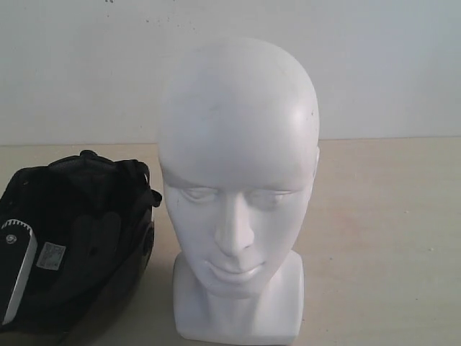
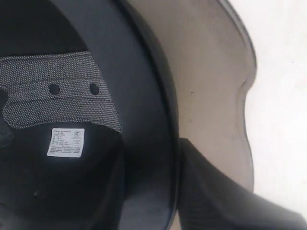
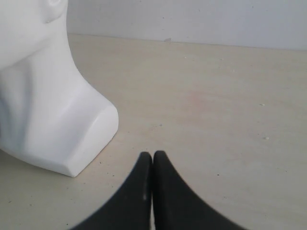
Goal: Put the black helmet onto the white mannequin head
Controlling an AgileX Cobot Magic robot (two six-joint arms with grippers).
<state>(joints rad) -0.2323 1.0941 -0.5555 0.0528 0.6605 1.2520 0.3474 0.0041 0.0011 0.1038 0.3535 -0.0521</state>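
We see the right gripper (image 3: 152, 160) pressed together near the white mannequin head (image 1: 238, 180); the left gripper (image 2: 201, 201) is at the black helmet (image 1: 94, 216) (grip unclear).

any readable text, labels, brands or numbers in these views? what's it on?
Nothing can be quoted.
Padding of the black helmet: the white label carries several printed lines and a small mark, all too small to read in the left wrist view.
Exterior view: the same label is only a blurred patch.
The white mannequin head, table and wall: no text or signs.
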